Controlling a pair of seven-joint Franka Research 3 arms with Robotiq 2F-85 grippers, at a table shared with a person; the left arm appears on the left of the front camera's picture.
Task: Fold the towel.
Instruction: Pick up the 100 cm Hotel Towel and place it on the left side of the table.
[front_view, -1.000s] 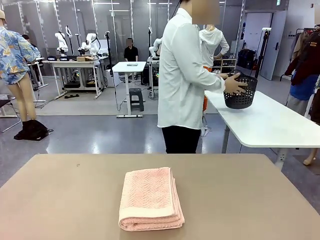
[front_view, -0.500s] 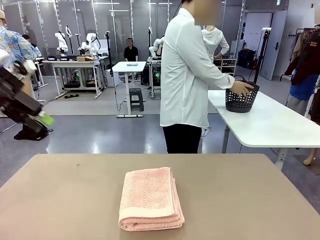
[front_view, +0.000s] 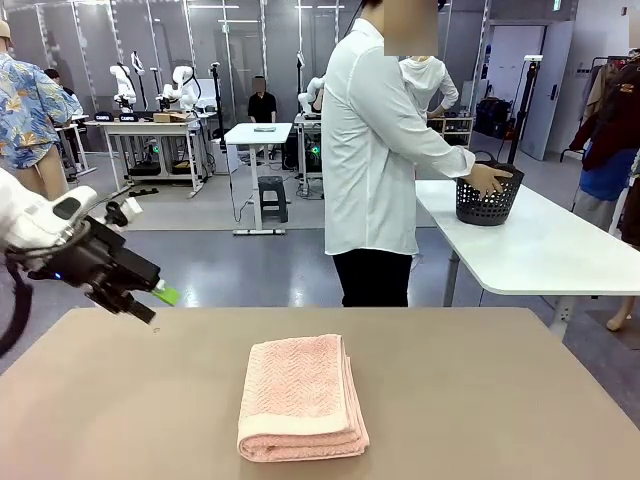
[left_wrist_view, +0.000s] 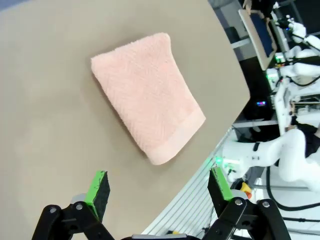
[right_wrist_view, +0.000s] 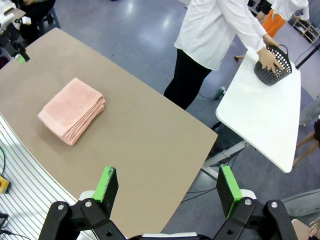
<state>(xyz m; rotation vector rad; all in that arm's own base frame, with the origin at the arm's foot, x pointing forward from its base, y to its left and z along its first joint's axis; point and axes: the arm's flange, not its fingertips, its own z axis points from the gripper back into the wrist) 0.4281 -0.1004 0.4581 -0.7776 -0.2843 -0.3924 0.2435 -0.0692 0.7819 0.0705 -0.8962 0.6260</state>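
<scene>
The salmon-pink towel (front_view: 300, 395) lies folded into a thick rectangle near the front middle of the tan table (front_view: 480, 400). My left gripper (front_view: 153, 302) hovers open above the table's far left corner, well left of the towel. In the left wrist view its green-padded fingers (left_wrist_view: 98, 186) stand wide apart with nothing between them, and the towel (left_wrist_view: 147, 92) lies below. My right gripper (right_wrist_view: 167, 186) is open and empty, high above the table, with the towel (right_wrist_view: 72, 110) far down to its left.
A person in a white shirt (front_view: 375, 150) stands beyond the far edge, turned to a white side table (front_view: 540, 245), with a hand on a black basket (front_view: 487, 198). The left arm (right_wrist_view: 12, 40) shows at the table's corner in the right wrist view.
My left arm has swung in from the left and come down towards the table's far left corner. The person has set the black basket on the white table. The towel has not moved.
</scene>
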